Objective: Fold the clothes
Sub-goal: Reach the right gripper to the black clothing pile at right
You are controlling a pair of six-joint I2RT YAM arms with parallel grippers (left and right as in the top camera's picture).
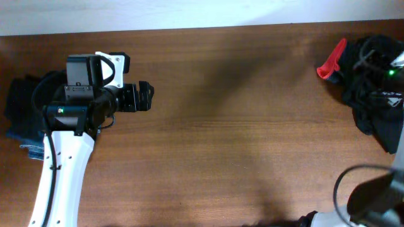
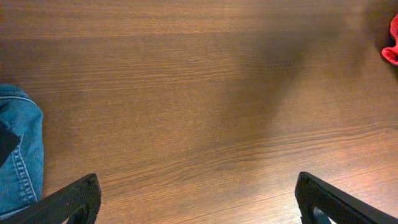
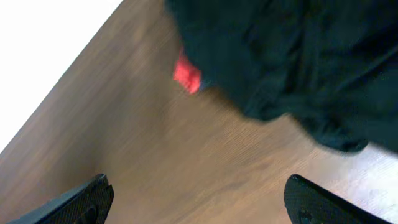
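Note:
A heap of black clothes [image 1: 375, 94] lies at the table's far right, with a red-edged piece [image 1: 331, 63] sticking out on its left. Blue denim jeans [image 1: 25, 142] and dark fabric [image 1: 22, 94] lie at the far left, partly under my left arm. My left gripper [image 1: 145, 96] is open and empty over bare wood. In its wrist view [image 2: 199, 208] the jeans [image 2: 18, 155] are at the left edge. My right gripper [image 3: 199, 202] is open and empty, short of the black heap [image 3: 298, 62] and the red piece [image 3: 186, 74]. This view is blurred.
The wooden table [image 1: 240, 126] spans the view and its far edge meets a white wall [image 1: 189, 12]. My right arm's body [image 1: 372, 202] sits at the bottom right corner. A small green light [image 1: 391, 72] shows above the black heap.

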